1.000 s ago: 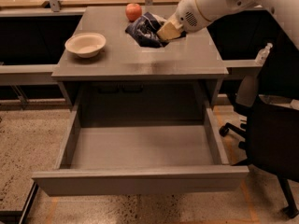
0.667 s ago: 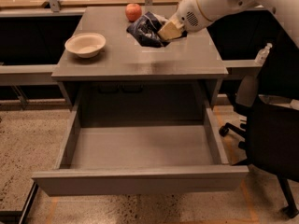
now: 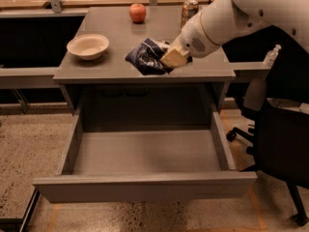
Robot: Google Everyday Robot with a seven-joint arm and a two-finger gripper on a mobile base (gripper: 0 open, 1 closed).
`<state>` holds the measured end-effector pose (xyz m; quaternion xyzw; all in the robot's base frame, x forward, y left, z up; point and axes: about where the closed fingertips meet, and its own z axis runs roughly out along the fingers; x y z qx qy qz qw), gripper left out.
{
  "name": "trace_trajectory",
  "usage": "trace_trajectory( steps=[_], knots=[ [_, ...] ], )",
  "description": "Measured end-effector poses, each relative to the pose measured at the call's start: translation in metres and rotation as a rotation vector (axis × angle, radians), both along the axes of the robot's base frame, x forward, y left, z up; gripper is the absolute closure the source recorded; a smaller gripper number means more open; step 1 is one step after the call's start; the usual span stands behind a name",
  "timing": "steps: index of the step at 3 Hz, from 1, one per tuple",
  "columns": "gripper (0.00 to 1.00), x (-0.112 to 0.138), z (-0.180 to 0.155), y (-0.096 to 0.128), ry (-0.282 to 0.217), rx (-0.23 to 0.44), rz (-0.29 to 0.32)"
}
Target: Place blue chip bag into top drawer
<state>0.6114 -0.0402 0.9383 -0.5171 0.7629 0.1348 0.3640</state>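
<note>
The blue chip bag [image 3: 146,57], dark navy and crinkly, is near the front edge of the grey desk [image 3: 96,69], right of centre. My gripper [image 3: 173,58], with tan fingers at the end of the white arm, is shut on the bag's right end and comes in from the upper right. I cannot tell whether the bag rests on the desk or is just above it. The top drawer [image 3: 145,186] is pulled fully open below the desk front, and its grey inside is bare. The bag is behind and above the drawer's opening.
A cream bowl [image 3: 88,46] sits on the desk's left side. A red apple [image 3: 137,12] and a gold can [image 3: 189,9] stand at the back. A black office chair [image 3: 285,149] stands right of the drawer. A clear bottle [image 3: 271,57] stands on the right ledge.
My gripper has moved with the blue chip bag from the desk's back middle toward its front edge. The drawer, bowl, apple and can have not moved.
</note>
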Motion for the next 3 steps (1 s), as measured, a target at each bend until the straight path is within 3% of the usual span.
trace_trajectory(
  steps=[1, 2, 3],
  knots=[
    [1.00, -0.051, -0.038, 0.010, 0.085, -0.069, 0.072],
    [1.00, -0.091, -0.081, 0.009, 0.208, -0.092, 0.119],
    [0.85, -0.113, -0.128, -0.001, 0.325, -0.089, 0.118]
  ],
)
